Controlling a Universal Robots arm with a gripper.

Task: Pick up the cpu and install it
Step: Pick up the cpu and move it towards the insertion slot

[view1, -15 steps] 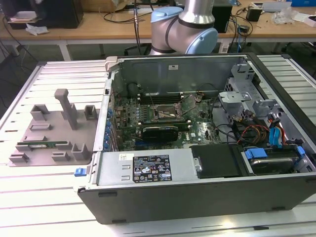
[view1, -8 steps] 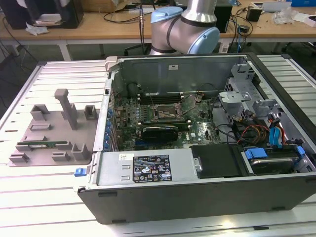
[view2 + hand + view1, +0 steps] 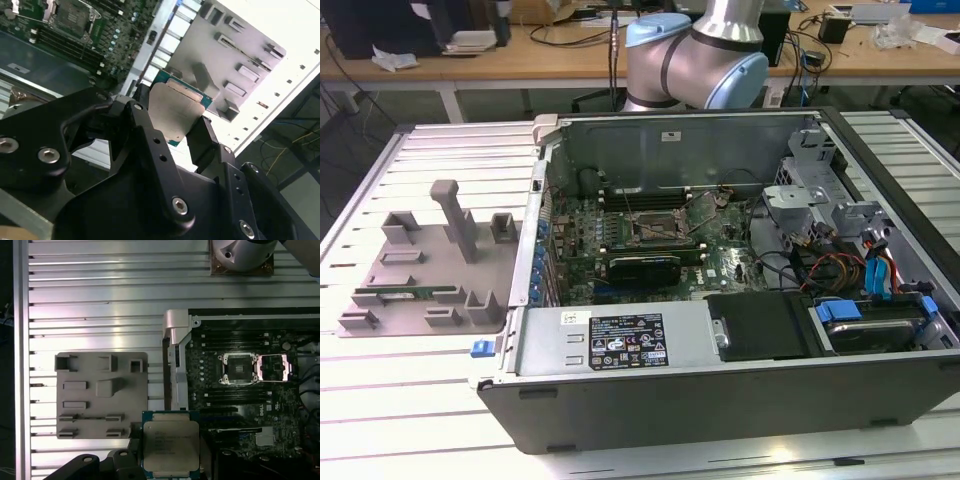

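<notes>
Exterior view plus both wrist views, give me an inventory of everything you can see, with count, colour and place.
cpu: one, silver top, green rim, between the gripper's fingers.
tray: one, grey, on the table, at the exterior view's left of the case.
memory stick: one, green, lying in the tray.
case: one, dark grey, open, on the table.
motherboard: one, green, inside the case.
socket: one, silver-framed, on the motherboard, open and empty.
table: one, silver, slatted.
arm: one, silver and blue, behind the case.
gripper: one, black, shut on the cpu.
</notes>
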